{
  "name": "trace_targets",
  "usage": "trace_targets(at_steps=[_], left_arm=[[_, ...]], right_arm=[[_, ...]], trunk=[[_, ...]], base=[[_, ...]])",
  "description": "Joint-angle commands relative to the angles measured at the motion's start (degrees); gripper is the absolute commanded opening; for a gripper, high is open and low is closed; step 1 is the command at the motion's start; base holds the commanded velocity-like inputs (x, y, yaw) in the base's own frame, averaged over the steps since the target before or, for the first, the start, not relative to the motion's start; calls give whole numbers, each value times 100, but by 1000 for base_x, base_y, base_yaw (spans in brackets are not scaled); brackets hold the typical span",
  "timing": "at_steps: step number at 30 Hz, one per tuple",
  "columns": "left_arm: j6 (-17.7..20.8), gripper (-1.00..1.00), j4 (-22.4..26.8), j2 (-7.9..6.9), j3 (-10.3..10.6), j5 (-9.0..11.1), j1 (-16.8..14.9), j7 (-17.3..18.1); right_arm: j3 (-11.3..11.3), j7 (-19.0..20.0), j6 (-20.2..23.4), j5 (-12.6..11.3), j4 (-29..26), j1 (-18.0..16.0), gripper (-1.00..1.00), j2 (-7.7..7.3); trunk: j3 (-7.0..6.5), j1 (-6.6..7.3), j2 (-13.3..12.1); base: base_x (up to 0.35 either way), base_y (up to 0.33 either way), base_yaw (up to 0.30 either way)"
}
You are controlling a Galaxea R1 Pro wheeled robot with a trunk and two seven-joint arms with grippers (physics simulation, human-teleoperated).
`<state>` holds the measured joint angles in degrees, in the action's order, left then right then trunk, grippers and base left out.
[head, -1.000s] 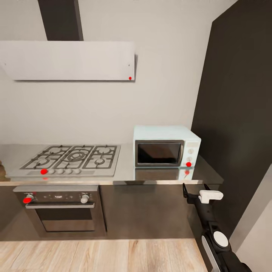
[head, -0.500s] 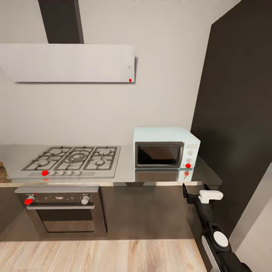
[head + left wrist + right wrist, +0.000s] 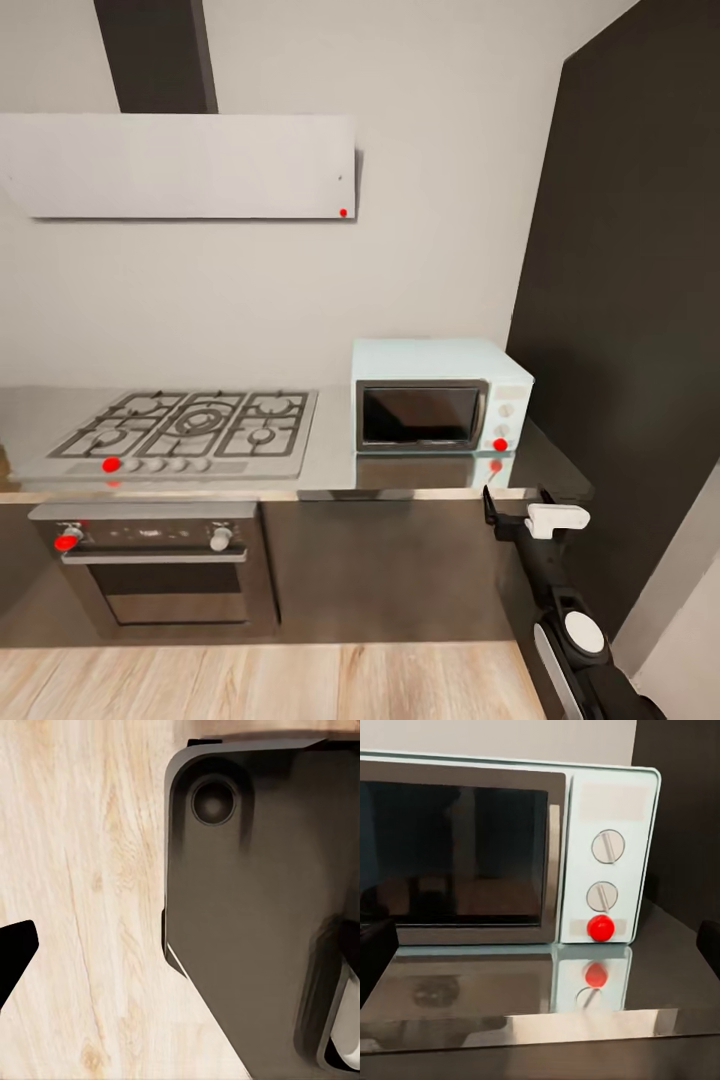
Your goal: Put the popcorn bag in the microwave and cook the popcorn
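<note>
The microwave [image 3: 441, 395] sits right of centre in the head view, on the countertop [image 3: 330, 470], with its dark glass door shut. In the right wrist view the microwave [image 3: 510, 851] faces the camera squarely: two knobs and a red dot [image 3: 600, 927] stacked on the side panel, all mirrored in the steel slab below. The gas hob [image 3: 180, 425] lies at centre left, the oven [image 3: 150, 565] under it.

The right gripper [image 3: 515, 508] hangs in the lower right of the head view, just below the counter edge; its dark fingers stand apart with nothing between them, so it looks open and empty. For the left gripper, the left wrist view gives a dark finger tip [image 3: 15, 952] at both its left and right edges, wide apart, so it looks open.

The popcorn bag cannot be made out in these pictures. Judging from what it is, a small paper sack should be light, soft and easily crushed, so a gentle pinch across its body below the rolled rim seems wisest
</note>
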<state>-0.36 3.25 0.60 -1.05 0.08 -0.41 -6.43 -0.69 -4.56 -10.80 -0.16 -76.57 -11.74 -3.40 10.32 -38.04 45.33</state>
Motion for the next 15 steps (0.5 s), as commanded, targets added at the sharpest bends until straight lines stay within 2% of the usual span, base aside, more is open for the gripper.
trace_targets(at_steps=[1,4,10,15], left_arm=[[-3,100,0,2,-9,1,-3,-17],[0,100,0,2,-9,1,-3,-18],[1,100,0,2,-9,1,-3,-20],[1,100,0,2,-9,1,-3,-21]], right_arm=[[7,-25,4,-1,2,-4,100,-3],[7,-32,30,-1,2,-4,100,-3],[7,-43,225,0,2,-4,100,-3],[7,-39,342,0,2,-4,100,-3]], trunk=[[8,-4,5],[8,-4,5],[8,-4,5],[8,-4,5]], base=[[324,-101,0],[314,-88,0],[68,-7,0],[228,0,0]])
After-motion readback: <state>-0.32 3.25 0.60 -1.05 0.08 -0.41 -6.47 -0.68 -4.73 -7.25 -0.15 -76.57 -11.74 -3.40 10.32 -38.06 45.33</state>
